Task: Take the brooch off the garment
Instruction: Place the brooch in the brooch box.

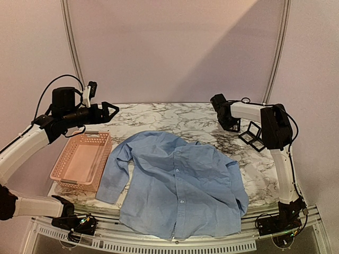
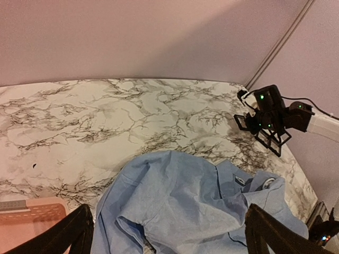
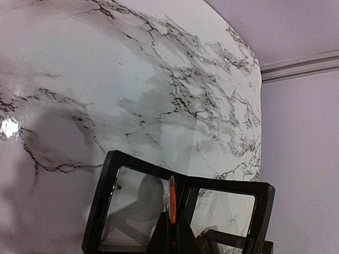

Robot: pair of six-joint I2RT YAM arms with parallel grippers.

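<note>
Nearest us, we count one garment [image 1: 180,185], spread front-up on the table [image 1: 159,114] with its hem at the near edge. One basket [image 1: 61,157] stands just beside its left sleeve.

We count one pale round item [image 2: 268,182] at the collar. It is not the brooch, which is already off the garment and in the right gripper.

Farther back are two grippers. The left gripper [image 1: 113,111] hovers wide open. The right gripper [image 1: 253,136] is closed over a black open-frame rack, well apart from the garment, with the brooch, an orange sliver [image 3: 172,198], between its fingers.
</note>
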